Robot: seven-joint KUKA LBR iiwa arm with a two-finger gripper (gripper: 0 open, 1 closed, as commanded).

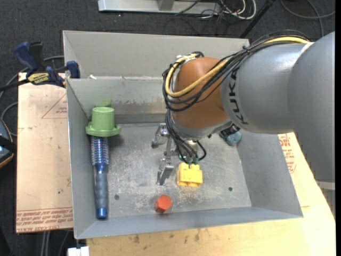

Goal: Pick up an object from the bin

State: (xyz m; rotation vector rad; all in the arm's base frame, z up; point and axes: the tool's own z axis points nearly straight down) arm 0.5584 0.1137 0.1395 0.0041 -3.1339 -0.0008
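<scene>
My gripper [162, 154] hangs under the orange wrist cover near the middle of the bin, low over the floor. Its two grey fingers stand apart, one fingertip [163, 174] toward the front and the other toward the back, with bare floor between them. It is open. A yellow toy block [190, 175] lies just right of the front finger, outside the gap. A small red piece [163, 204] rests by the front wall, below the gripper.
Along the left wall lies a long blue tool with a ribbed shaft and a green flanged cap [102, 122]. A blue-grey thing [232, 137] peeks out from under the arm at the right. The arm covers the bin's back right.
</scene>
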